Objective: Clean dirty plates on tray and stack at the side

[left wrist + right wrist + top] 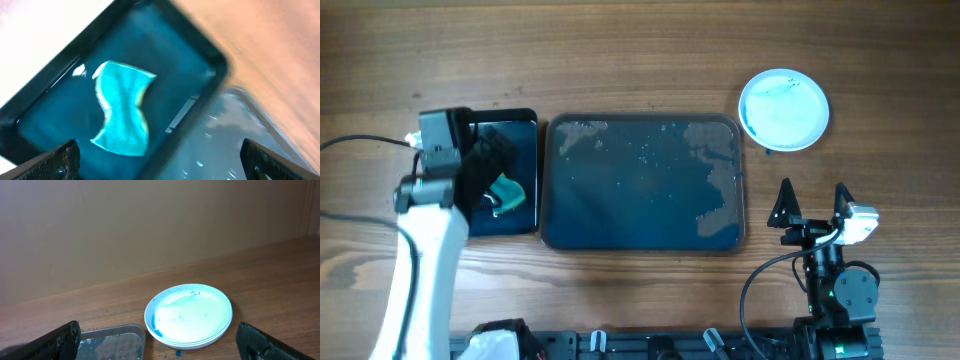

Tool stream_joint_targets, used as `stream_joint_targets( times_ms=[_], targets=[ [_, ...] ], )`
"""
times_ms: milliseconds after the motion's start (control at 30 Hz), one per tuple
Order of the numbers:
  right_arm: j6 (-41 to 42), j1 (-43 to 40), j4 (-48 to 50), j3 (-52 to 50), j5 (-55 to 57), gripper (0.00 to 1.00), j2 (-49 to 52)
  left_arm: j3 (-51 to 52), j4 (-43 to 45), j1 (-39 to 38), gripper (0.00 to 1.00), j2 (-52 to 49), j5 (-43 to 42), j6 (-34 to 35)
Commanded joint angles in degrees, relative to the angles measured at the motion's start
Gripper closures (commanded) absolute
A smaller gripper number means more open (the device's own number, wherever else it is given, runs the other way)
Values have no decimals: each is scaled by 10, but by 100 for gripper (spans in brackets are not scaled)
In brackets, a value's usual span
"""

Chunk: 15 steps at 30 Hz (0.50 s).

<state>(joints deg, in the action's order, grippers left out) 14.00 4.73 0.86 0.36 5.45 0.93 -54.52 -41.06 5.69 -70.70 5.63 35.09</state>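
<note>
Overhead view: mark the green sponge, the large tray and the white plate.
green sponge (510, 190), overhead view, its visible middle.
large tray (620, 195), overhead view, bare floor.
white plate (784, 110), overhead view, centre of its face.

Soft even daylight, overhead sharp, left wrist view motion-blurred, washed-out white corner

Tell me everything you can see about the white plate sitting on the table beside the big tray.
The plate is round, white and glossy, shallow with a raised rim. Blue-teal smears tint its inside, strongest along one side, with a few dark specks. Layered edges in the right wrist view suggest more plates under it; how many I cannot tell. It sits level on the wooden table, right of the tray and apart from it. Nothing rests on it.
</note>
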Motion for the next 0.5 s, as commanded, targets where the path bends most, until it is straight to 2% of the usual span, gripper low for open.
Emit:
stream_joint_targets(
  times_ms=[0, 133, 267, 467],
  targets=[
    [-3, 2, 1, -1, 6, 0, -7, 27, 4, -50, 0, 156, -9, -97],
    [-3, 2, 1, -1, 6, 0, -7, 82, 19, -77, 0, 295, -13, -193],
    [-3, 2, 1, -1, 6, 0, -7, 196, 107, -78, 0, 452, -50, -292],
    [-3, 2, 1, -1, 6, 0, -7, 408, 277, -77, 0, 647, -63, -309]
  ],
)
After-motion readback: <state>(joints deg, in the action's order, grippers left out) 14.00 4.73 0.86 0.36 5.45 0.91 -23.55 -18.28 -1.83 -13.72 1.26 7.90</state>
